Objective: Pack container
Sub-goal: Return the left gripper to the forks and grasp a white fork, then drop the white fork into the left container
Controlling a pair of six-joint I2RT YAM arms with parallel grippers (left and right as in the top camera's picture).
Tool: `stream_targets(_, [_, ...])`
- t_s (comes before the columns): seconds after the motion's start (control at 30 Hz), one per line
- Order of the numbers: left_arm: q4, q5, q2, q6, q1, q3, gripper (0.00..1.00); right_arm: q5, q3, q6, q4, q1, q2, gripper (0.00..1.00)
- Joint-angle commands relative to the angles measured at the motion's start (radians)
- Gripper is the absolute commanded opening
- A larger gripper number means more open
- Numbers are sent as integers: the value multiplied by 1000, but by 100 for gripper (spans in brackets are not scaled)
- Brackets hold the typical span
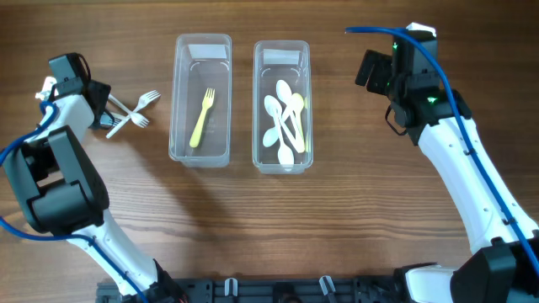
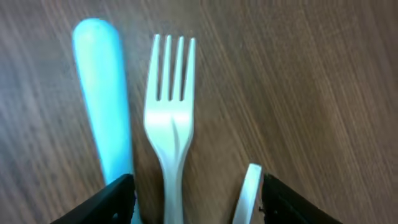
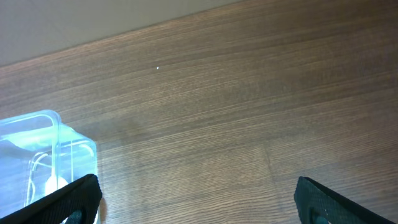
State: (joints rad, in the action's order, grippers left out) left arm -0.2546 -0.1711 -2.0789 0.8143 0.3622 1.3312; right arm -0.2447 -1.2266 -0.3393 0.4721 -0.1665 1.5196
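Note:
Two clear containers stand side by side. The left container (image 1: pixel 178 84) holds a yellow fork (image 1: pixel 202 118). The right container (image 1: pixel 258 101) holds several white spoons (image 1: pixel 282 118) and a yellowish one. Loose white forks (image 1: pixel 139 109) lie crossed on the table left of the containers. My left gripper (image 1: pixel 107 118) is low over them and open. In the left wrist view a white fork (image 2: pixel 171 118) lies between its jaws (image 2: pixel 196 205), with a light blue handle (image 2: pixel 102 99) on the left and a white handle tip (image 2: pixel 249 190) on the right. My right gripper (image 1: pixel 365 71) is open and empty, right of the spoon container.
The right wrist view shows bare wooden table between the open jaws (image 3: pixel 199 199) and a corner of the spoon container (image 3: pixel 56 134) at the left edge. The table's far edge (image 3: pixel 124 31) runs across the top of that view.

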Motion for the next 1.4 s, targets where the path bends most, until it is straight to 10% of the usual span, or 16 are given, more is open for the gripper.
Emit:
stream_targets(0.0, [0, -2, -55, 2, 6, -3, 66, -18, -6, -1, -1, 3, 1, 100])
stream_targets(0.8, [-180, -2, -105, 2, 23, -3, 4, -18, -6, -1, -1, 3, 1, 100])
stream_targets(1.03, [-174, 6, 96, -75, 22, 74, 4, -18, -6, -2, -1, 3, 1, 100])
stream_targets(1.2, [-193, 292, 348, -79, 21, 74, 4, -18, -6, -1, -1, 3, 1, 100])
stream_targets(1.37, [-248, 732, 414, -370, -49, 74, 4, -18, -6, -2, -1, 3, 1, 100])
